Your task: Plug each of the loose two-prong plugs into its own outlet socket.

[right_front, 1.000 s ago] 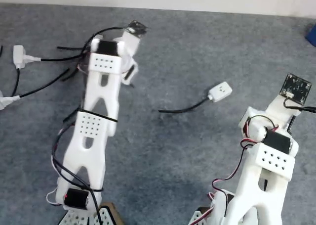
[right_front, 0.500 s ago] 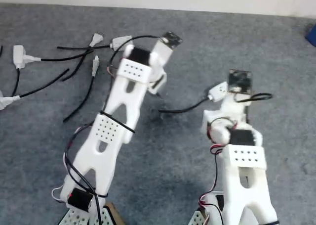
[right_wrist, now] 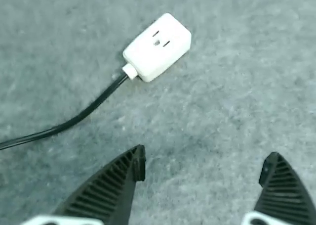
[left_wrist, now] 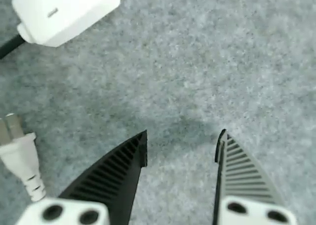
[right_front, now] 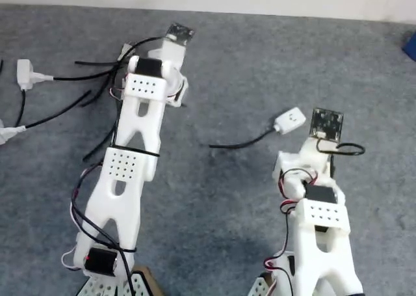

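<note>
A white outlet socket (right_wrist: 158, 47) on a black cord (right_wrist: 74, 118) lies on the grey carpet ahead of my right gripper (right_wrist: 205, 153), which is open, empty and apart from it. From above, that socket (right_front: 289, 120) sits just left of the right arm's wrist camera (right_front: 327, 121). My left gripper (left_wrist: 181, 136) is open over bare carpet. Another white socket (left_wrist: 64, 10) lies beyond it, and a loose two-prong plug (left_wrist: 19, 158) lies beside one finger. From above, a plug (right_front: 125, 49) shows beside the left arm's wrist.
Black cords (right_front: 65, 107) sprawl over the carpet at the far left. A white socket (right_front: 25, 71) with a plug joined to it lies there, and another white piece (right_front: 5, 133) sits at the left edge. A blue object (right_front: 411, 45) is at the right edge.
The left arm swung right toward the middle, then back left over the cords. The right arm swung left to the lone socket and has drawn back slightly. That socket stayed put.
</note>
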